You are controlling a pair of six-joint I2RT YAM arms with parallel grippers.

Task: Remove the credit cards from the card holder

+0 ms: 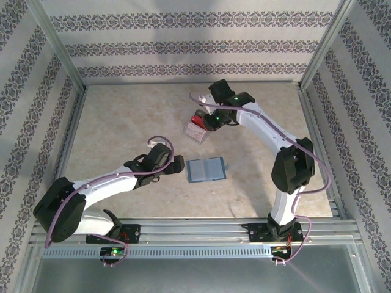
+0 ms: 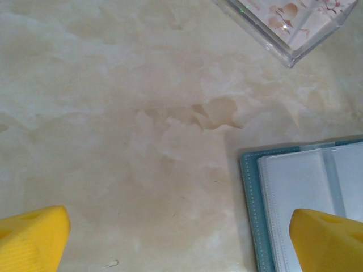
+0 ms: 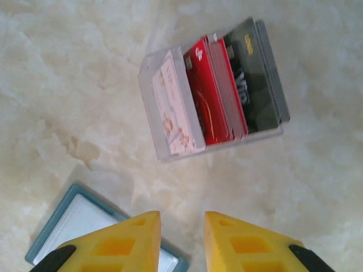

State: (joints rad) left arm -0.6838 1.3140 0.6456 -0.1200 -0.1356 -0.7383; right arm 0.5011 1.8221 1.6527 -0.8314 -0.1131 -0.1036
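The card holder (image 1: pixel 206 170) lies open and flat mid-table, teal-edged with pale sleeves; it also shows in the left wrist view (image 2: pixel 295 187) and the right wrist view (image 3: pixel 74 218). Credit cards stand on edge in a clear plastic box (image 1: pixel 197 130): a pink floral one (image 3: pixel 176 107), red ones (image 3: pixel 212 96) and a dark one (image 3: pixel 252 79). My right gripper (image 1: pixel 206 121) (image 3: pixel 181 218) hovers by the box, open a little, with nothing between its fingers. My left gripper (image 1: pixel 178 163) (image 2: pixel 178 222) stands wide open just left of the holder, one yellow fingertip (image 2: pixel 326 238) over the holder's edge.
The marble-patterned tabletop (image 1: pixel 122 122) is walled by patterned panels with metal posts at the corners. A corner of the clear box (image 2: pixel 289 28) reaches into the left wrist view. A metal rail (image 1: pixel 195 232) runs along the near edge by the arm bases.
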